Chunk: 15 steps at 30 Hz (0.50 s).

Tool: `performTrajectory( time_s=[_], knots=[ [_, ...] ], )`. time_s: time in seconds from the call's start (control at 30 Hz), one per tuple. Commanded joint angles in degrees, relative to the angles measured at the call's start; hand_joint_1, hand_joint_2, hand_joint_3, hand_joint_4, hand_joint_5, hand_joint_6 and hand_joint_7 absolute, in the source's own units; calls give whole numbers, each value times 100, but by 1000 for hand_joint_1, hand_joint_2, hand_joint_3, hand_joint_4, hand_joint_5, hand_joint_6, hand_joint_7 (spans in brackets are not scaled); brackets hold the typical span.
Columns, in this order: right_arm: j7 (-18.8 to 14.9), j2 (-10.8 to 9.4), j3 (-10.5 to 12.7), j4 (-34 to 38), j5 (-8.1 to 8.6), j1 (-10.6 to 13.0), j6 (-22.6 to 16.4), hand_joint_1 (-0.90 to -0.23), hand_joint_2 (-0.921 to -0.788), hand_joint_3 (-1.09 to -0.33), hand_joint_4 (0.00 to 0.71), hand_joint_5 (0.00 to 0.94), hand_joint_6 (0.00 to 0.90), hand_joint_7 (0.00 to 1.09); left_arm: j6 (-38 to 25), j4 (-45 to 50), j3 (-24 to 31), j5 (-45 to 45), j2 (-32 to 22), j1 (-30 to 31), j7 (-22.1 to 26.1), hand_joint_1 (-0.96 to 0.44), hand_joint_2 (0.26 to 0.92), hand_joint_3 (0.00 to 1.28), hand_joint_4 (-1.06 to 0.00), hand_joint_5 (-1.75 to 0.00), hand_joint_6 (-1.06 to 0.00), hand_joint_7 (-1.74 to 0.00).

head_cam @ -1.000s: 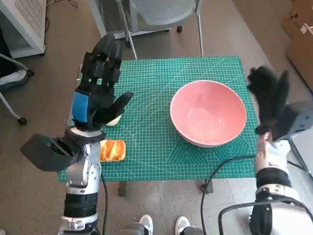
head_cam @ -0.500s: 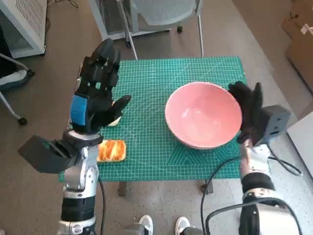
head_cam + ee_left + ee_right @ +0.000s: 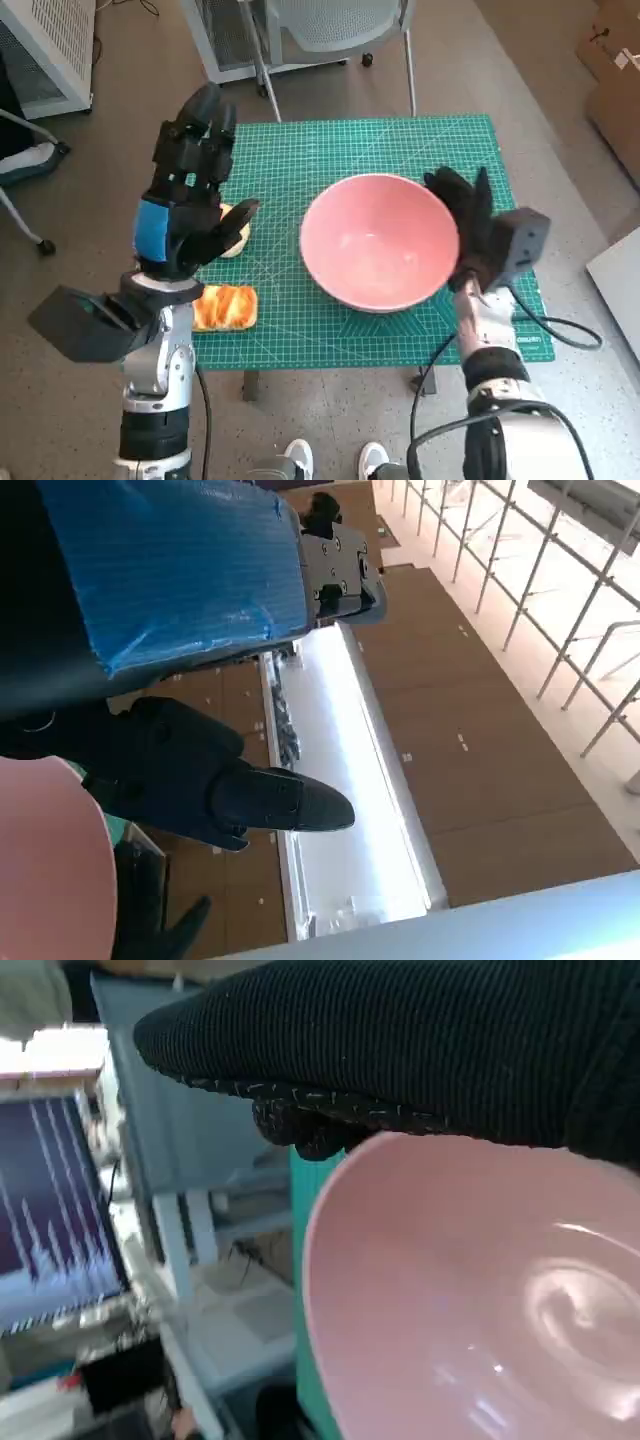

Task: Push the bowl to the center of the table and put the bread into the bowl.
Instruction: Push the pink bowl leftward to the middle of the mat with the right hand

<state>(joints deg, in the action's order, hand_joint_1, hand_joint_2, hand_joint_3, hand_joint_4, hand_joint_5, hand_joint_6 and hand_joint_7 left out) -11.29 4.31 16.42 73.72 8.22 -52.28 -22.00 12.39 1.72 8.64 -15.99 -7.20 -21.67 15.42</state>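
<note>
Two hands of mine: right hand [image 3: 466, 232] flat against the unmarked pink bowl [image 3: 378, 242], left hand [image 3: 188, 205] spread, empty, above the bread [image 3: 224, 307].

head view looks steeply down; both wrist views closely share the bowl [image 3: 378, 243].

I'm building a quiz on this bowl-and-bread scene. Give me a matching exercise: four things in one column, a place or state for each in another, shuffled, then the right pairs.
Things:
1. pink bowl
2. bread
3. left hand
4. right hand

Places or states:
A. raised above the mat, holding nothing
B. against the bowl's side
C. near the middle of the mat, with nothing in it
D. by the mat's near left corner

Pairs: 1-C, 2-D, 3-A, 4-B
</note>
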Motion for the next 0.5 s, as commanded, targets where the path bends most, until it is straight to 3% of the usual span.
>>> performTrajectory(
  time_s=[0.03,0.3,0.5],
  knots=[
    [-93,-193,-43,18,-8,-104,193,-351,-921,-597,273,0,381,1,114,104,44,156,-84,143,-80,-482,921,182,-51,-8,1,-460],
    [-103,-303,-154,53,-114,-249,217,-367,-921,-574,276,4,379,3,284,109,58,355,-84,284,-207,-522,921,204,-56,-8,1,-441],
    [-154,-141,-211,-28,-193,-285,103,-363,-921,-564,289,9,385,7,343,149,55,471,-102,360,-302,-534,921,223,-53,-5,1,-428]
  ],
)
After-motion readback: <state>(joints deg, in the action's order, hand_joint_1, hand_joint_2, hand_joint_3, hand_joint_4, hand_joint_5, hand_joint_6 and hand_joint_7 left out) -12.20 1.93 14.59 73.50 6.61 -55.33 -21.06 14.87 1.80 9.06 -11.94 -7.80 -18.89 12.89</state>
